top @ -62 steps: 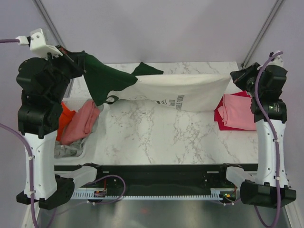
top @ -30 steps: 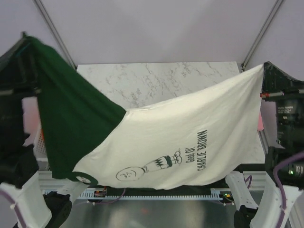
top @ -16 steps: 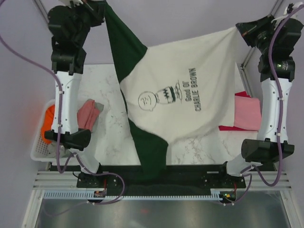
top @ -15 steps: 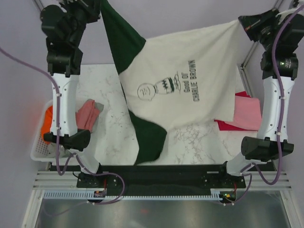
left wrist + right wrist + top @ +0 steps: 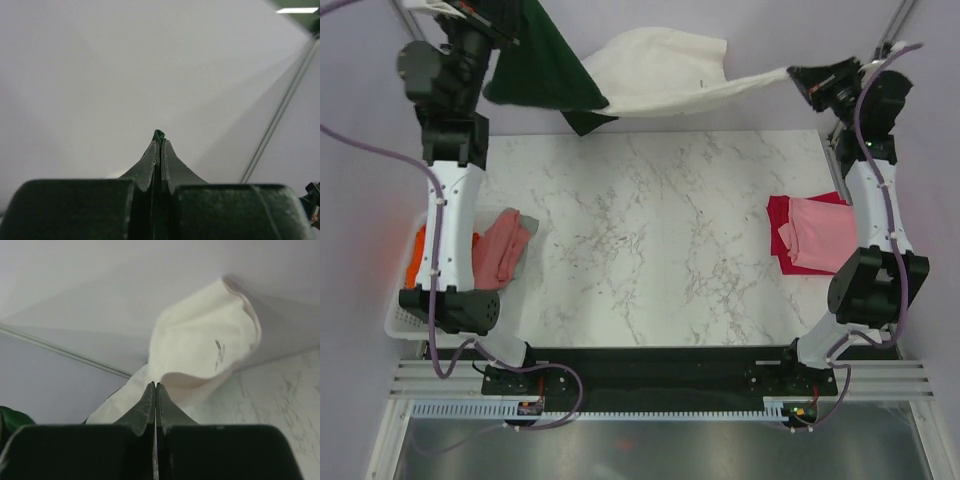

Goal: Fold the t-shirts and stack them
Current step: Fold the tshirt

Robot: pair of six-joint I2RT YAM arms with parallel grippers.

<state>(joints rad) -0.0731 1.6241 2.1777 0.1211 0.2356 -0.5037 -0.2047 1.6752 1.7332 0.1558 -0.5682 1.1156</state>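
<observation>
1. One cream shirt (image 5: pixel 660 72) hangs above the tabletop's (image 5: pixel 650 250) far edge, left tool (image 5: pixel 475 18) and right tool (image 5: pixel 798 78) each pinching an end.
2. Two at right: pink shirt (image 5: pixel 825 232) on crimson shirt (image 5: pixel 778 226).
3. One basket (image 5: pixel 400 322) holds an orange shirt (image 5: pixel 417 256); a rose shirt (image 5: pixel 500 250), perhaps a grey shirt (image 5: pixel 528 221) too, spills out.

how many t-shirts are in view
6. cream-and-green shirt hangs aloft at the back; pink shirt lies on crimson shirt at right; orange shirt, dusty-rose shirt and grey shirt sit by the basket at left. Others may be hidden.
</observation>
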